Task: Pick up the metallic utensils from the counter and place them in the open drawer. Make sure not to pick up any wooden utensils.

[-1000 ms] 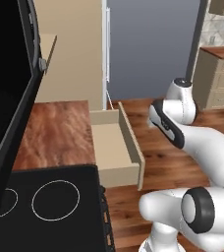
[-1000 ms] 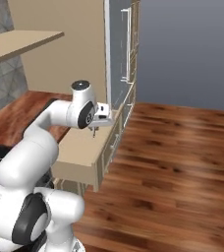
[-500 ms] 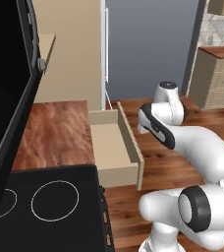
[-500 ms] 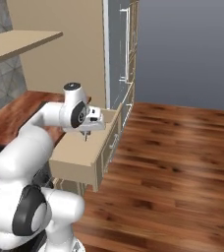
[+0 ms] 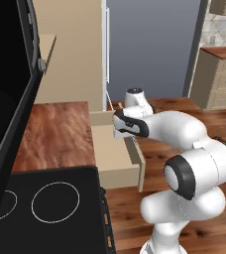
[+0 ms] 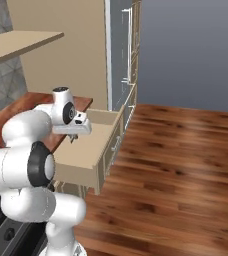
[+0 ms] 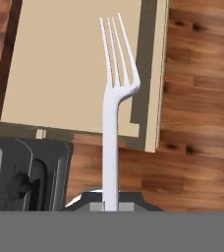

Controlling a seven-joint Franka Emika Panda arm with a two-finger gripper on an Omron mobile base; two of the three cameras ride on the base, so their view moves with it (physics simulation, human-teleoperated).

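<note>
We see the two-finger gripper point(image 7: 110, 205) clamped on the handle of a thin all-white metal fork point(image 7: 115, 93), whose long axis runs straight out from the claw, tines foremost. Beneath the tines lies the wide beige wooden open drawer point(image 7: 72, 64), its front panel beside the fork. We see the black stovetop point(image 5: 45, 208) and the reddish-brown wood-grain counter point(image 5: 55, 134) off to the side, and we judge nothing blocks the descent.

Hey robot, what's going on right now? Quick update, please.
Gripper shut on a white fork, tines pointing away. Fork hangs over the open drawer, not yet let go. Nothing visible in the way.
</note>
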